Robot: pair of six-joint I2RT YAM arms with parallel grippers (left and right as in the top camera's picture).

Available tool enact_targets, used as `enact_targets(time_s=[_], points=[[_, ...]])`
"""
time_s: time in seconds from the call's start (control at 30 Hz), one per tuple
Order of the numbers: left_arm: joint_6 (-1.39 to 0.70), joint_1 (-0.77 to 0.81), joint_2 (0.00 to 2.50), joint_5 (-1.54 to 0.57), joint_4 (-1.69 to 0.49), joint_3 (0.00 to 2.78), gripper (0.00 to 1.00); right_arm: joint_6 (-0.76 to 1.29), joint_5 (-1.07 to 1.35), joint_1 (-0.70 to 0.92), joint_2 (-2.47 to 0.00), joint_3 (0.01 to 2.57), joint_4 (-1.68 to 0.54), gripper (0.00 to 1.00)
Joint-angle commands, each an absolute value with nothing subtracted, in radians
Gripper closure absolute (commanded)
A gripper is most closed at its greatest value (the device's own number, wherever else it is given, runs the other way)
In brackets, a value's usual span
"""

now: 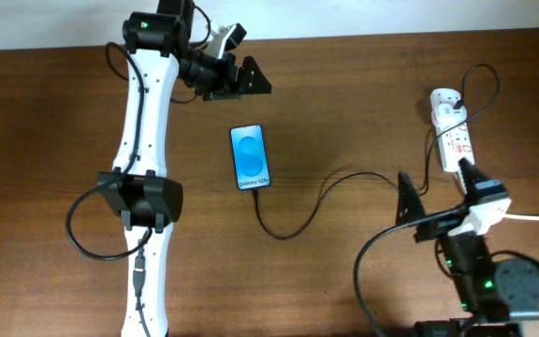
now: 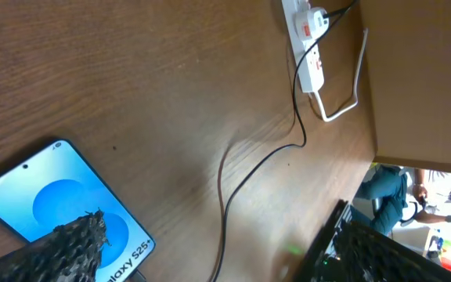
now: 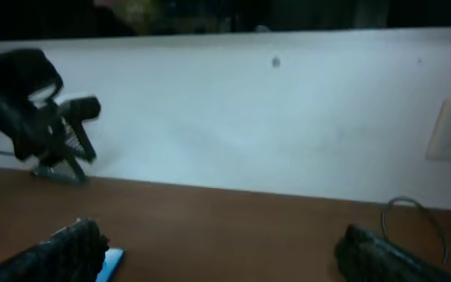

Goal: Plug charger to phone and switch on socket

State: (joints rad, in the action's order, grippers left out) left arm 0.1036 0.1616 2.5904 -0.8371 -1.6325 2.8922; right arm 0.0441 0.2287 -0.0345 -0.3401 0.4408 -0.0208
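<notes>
The phone (image 1: 252, 157) lies flat at mid-table with its blue screen up, and it also shows in the left wrist view (image 2: 53, 200). The charger cable (image 1: 318, 201) runs from the phone's lower edge, where its tip meets the phone, in a loop to the white adapter on the socket (image 1: 454, 131) at the far right. The socket also shows in the left wrist view (image 2: 310, 47). My left gripper (image 1: 241, 84) is open and empty, raised beyond the phone's far end. My right gripper (image 1: 436, 192) is open and empty, just in front of the socket.
The socket's thick white cord (image 1: 531, 218) runs off the right edge. Bare wooden table (image 1: 344, 94) lies between the phone and the socket. The back wall (image 3: 272, 117) and my left arm (image 3: 37, 117) show in the right wrist view, with a sliver of the phone (image 3: 110, 262).
</notes>
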Motion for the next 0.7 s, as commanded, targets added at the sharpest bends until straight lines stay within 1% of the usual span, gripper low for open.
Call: enact_targets(time_s=[0.0,0.2,0.23,0.27,0.3,0.67], points=[[0.095,0.164,2.579,-0.837,-1.633,2.911,0.01,0.037,0.22,-0.026,-0.206,0.227,0.139,0.02],[0.095,0.164,2.579,-0.837,-1.633,2.911,0.01,0.037,0.173,-0.026,-0.003,0.013,0.15,0.02],[0.095,0.164,2.579,-0.837,-1.633,2.911,0.01,0.037,0.175,-0.026,-0.003,0.006,0.118,0.02],[0.095,0.164,2.579,-0.837,-1.633,2.911,0.01,0.037,0.173,-0.026,-0.003,0.006,-0.006,0.02],[0.095,0.164,2.579,-0.837,-1.633,2.911,0.01,0.037,0.174,-0.026,-0.003,0.006,-0.067,0.02],[0.095,0.164,2.579,-0.837,-1.633,2.911,0.01,0.037,0.168,-0.027,-0.003,0.006,-0.064,0.02]])
